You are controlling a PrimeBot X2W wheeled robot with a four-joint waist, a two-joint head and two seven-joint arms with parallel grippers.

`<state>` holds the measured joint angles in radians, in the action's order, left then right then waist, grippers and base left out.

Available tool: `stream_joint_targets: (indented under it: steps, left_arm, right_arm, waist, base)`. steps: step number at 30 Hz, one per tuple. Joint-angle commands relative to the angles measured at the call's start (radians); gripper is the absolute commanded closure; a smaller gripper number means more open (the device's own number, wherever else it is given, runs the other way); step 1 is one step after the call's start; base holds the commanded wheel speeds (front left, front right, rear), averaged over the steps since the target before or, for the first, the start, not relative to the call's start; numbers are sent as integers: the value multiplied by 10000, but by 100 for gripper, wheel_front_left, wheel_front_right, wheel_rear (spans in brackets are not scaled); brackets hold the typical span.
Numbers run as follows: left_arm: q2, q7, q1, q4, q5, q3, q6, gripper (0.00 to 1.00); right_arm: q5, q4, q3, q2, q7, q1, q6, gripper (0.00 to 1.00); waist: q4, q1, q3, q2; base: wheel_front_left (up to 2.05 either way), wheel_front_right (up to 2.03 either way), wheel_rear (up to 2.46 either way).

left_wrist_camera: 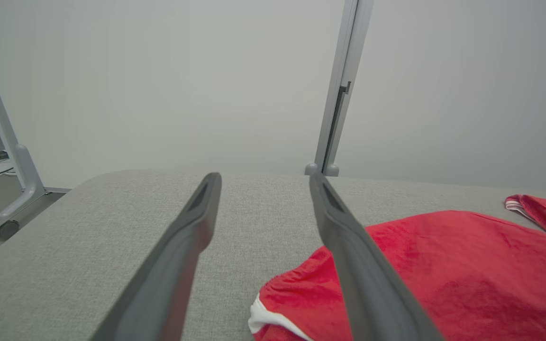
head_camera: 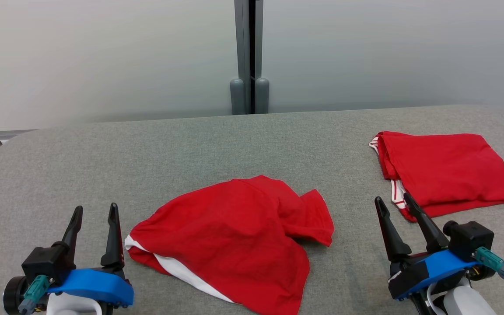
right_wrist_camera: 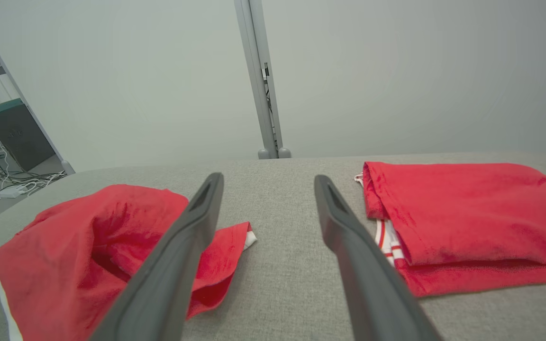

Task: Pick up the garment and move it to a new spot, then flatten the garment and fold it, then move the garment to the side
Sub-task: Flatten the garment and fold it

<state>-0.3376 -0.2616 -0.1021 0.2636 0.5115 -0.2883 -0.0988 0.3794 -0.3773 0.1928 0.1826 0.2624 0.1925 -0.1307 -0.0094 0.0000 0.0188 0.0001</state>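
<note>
A crumpled red garment (head_camera: 234, 238) with a white band lies loose at the front middle of the grey table (head_camera: 190, 148); it also shows as the red garment (left_wrist_camera: 443, 270) in the left wrist view and the red garment (right_wrist_camera: 88, 246) in the right wrist view. My left gripper (head_camera: 95, 211) stands open just left of it, nothing between its fingers. My right gripper (head_camera: 394, 200) stands open to the right of it, fingers apart and bare.
A second red garment (head_camera: 446, 173), folded with red-and-white striped trim, lies at the back right of the table, close to my right gripper; it is the folded garment (right_wrist_camera: 467, 222) in the right wrist view. A grey post (head_camera: 249, 57) and pale panels stand behind the table.
</note>
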Motion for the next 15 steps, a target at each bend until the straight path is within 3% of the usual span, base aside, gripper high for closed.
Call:
stream_joint_targets:
  steps: [1,10,15]
  left_arm:
    - [38,-42,65,-81,-98,87,24,0]
    - [353,-44,334,-262,-488,416,218,0]
    - [498,-45,386,-205,-620,519,345,0]
  right_arm:
    - [-25,30,15,44,31,-93,-1,0]
    - [363,-358,479,215,4,-102,-1,0]
    - [1550,-1111,1833,414,-1821,-140,-1,0]
  waist:
    - [0,0,-5,-1]
    - [91,0,12,-1]
    - [200,0,-27,-1]
  base:
    - [0,0,0]
    - [0,0,0]
    - [0,0,0]
